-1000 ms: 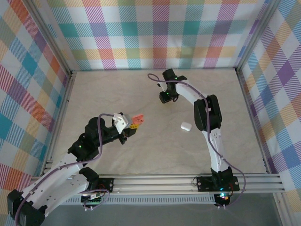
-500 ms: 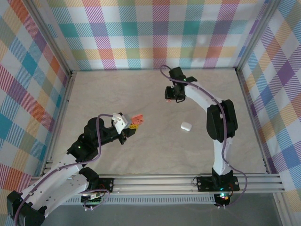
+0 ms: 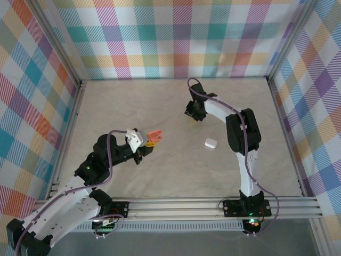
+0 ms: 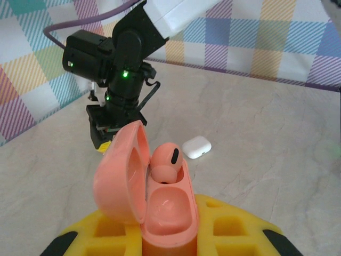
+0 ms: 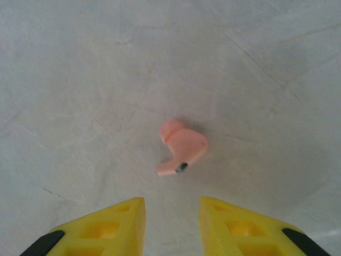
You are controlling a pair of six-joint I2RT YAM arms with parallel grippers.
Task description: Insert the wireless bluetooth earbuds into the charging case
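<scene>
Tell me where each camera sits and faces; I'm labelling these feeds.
Top external: above and behind the bases, looking down on the table; both arms show.
Left wrist: on the left arm, looking forward over the open charging case in the left pincer, one earbud seated; yellow fingers at bottom.
Right wrist: looking straight down at the loose earbud; the open right pincer, yellow tips at bottom.
Shared: top and left wrist both show the white case and right arm.
</scene>
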